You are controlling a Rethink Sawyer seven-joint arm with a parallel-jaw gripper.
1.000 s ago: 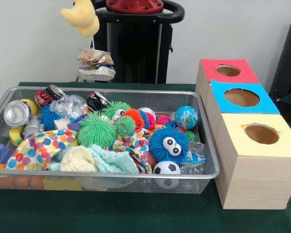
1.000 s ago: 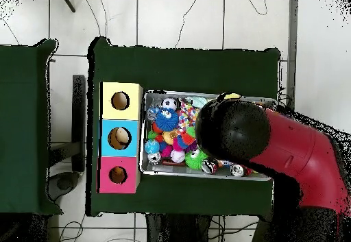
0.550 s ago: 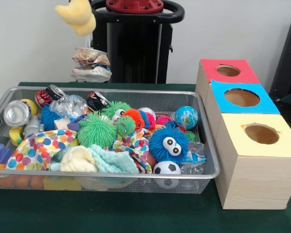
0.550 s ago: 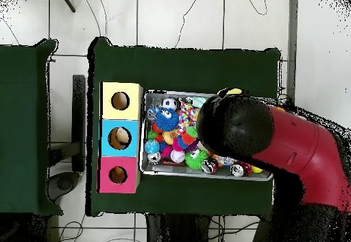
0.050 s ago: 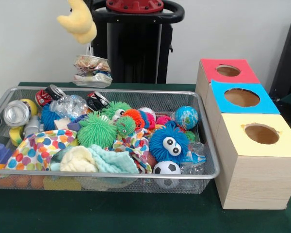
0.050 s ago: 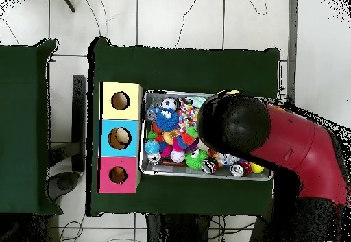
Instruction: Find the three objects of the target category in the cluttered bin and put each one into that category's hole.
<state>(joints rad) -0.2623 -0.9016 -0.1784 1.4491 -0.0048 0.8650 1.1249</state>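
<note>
A yellow plush toy [image 5: 79,19] hangs at the top edge of the front view, above the bin's far left corner. Below it, on a thin string, dangles a small crumpled silver and white item [image 5: 92,71] that looks like a tiny sneaker or a crushed can. The gripper itself is out of the front view above the top edge, except for its fingertips. In the overhead view the red and black arm [image 6: 274,140] covers the bin's right half and hides the gripper. The wire bin [image 5: 136,91] holds spiky rubber balls, cans, cloths and small balls.
Three wooden boxes with round holes stand right of the bin: red top [image 5: 211,68] farthest, blue top [image 5: 269,104] in the middle, yellow top [image 5: 233,126] nearest. The overhead view shows them [image 6: 106,138] left of the bin [image 6: 147,171]. A blue googly-eyed ball [image 5: 169,143] lies near the bin's front right.
The yellow plush and the dangling item have swung a little sideways, and the item hangs slightly lower. The arm has shifted a bit over the bin in the overhead view.
</note>
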